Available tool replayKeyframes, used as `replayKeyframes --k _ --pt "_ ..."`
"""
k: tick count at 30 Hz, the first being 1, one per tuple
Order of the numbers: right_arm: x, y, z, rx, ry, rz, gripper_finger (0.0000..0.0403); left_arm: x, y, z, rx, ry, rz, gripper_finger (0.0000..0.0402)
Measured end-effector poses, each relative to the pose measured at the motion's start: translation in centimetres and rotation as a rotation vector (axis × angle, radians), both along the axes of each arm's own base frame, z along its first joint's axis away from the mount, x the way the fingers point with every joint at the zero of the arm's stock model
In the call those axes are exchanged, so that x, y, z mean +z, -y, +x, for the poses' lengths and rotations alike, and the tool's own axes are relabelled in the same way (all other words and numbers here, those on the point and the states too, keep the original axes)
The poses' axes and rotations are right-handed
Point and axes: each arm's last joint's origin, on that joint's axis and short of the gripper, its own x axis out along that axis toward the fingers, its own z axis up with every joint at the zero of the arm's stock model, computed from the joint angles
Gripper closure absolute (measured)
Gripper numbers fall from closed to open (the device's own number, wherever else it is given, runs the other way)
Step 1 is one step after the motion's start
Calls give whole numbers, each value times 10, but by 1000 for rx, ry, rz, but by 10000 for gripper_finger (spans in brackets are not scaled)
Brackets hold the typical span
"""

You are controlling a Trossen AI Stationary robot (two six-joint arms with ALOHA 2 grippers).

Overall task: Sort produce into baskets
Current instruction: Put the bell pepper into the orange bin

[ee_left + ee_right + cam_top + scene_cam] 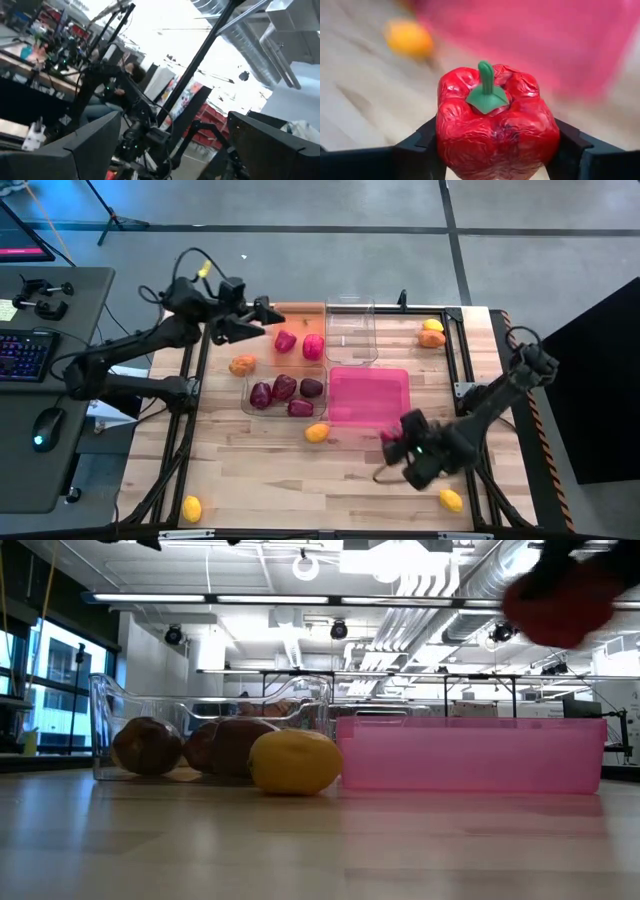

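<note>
A grey floor (300,205) with dark seams surrounds the wooden table (260,480). By the table's left edge stands a dark desk (60,330) carrying a backlit keyboard (22,352) and a mouse (42,425). A tripod's legs (118,218) rest on the floor beyond the far edge. From table height, the room shows a white ceiling with long strip lights (190,597), silver ducts (480,585), and tall windows (55,680) on the left.

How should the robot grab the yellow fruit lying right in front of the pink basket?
Probably from straight above, fingers pinching the narrow middle of the yellow fruit. It lies on its side as an oval, and the pink basket sits close on one side, so coming in sideways looks cramped.
</note>
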Motion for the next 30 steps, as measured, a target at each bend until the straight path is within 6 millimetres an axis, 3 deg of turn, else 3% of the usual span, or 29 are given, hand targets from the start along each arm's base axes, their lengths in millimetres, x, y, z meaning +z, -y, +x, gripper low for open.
replayKeyframes --k 6,12,17,21,30 --pt "5 51 65 141 151 -171 159 -1 4 -3 13 -37 3 48" --pt "18 120 124 223 337 -403 158 -8 14 4 -13 -101 -38 48" --pt "16 178 147 219 419 -462 157 -10 41 12 -130 -130 -39 48" --pt "4 212 160 236 493 -406 156 -3 66 7 -216 -100 -26 48" --pt "-27 240 187 166 532 -335 155 12 103 -24 -120 -20 1 48"
